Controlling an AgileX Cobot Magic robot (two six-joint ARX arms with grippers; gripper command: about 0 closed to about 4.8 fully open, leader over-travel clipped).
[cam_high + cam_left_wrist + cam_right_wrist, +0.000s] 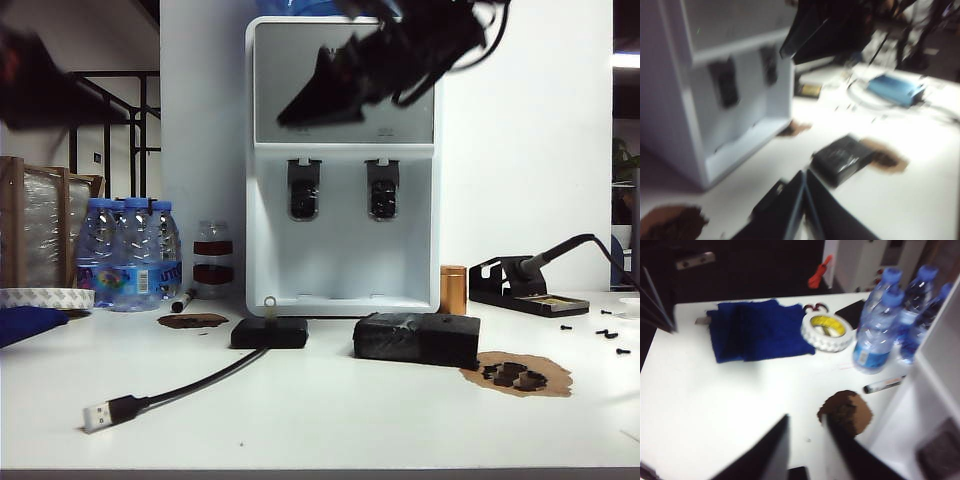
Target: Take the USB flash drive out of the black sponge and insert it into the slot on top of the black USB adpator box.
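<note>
The black USB adaptor box (pixel 270 333) lies on the white table in front of the water dispenser. A tiny grey USB flash drive (pixel 270 304) stands upright on its top. To the right lies the black sponge (pixel 417 338), which the left wrist view also shows as the black sponge (pixel 840 158). My right gripper (pixel 290 116) hangs high in front of the dispenser as a dark blur. In its own view the right gripper (pixel 805 417) is open and holds nothing. My left arm (pixel 40 88) is a blur at the upper left. The left gripper (pixel 804 173) is shut and empty, well above the table.
The adaptor's cable ends in a silver plug (pixel 98 416) at the front left. Water bottles (pixel 130 252), a marker (pixel 184 298) and brown patches (pixel 193 321) are at the left. A soldering stand (pixel 525 285) and small screws (pixel 606 337) are at the right. A blue cloth (pixel 757 330) and tape roll (pixel 827 332) lie nearby.
</note>
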